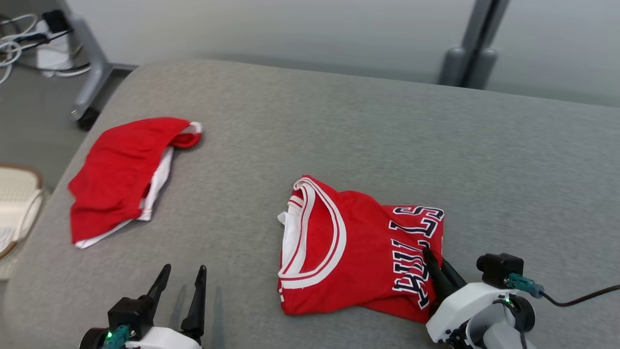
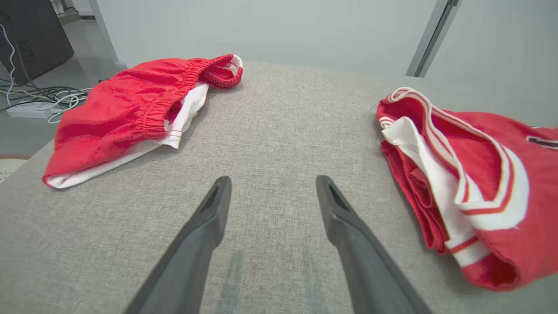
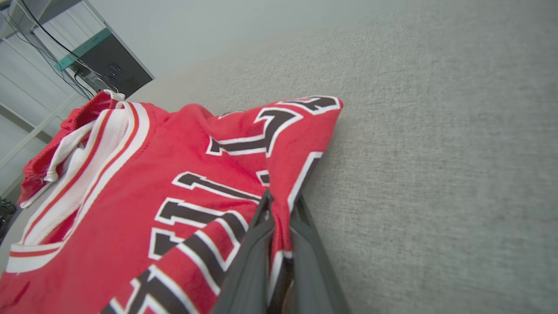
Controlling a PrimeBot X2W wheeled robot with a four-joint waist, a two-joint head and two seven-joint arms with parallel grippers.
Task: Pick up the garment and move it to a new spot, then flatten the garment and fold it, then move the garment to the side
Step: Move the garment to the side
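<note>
Counting, we find one folded red lettered jersey (image 1: 348,247) right of centre on the grey fabric surface (image 1: 339,121), one pair of red shorts (image 1: 116,174) well left. Our right gripper (image 1: 433,257) pinches the jersey's edge; our left gripper (image 1: 185,269) hovers wide, empty.

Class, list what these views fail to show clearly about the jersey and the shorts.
Lettering on the jersey: head view, partly hidden by folds and the right gripper.
Rest of the jersey: left wrist view, cut by the right edge.
Underside of the shorts: head view, under their top layer.
</note>
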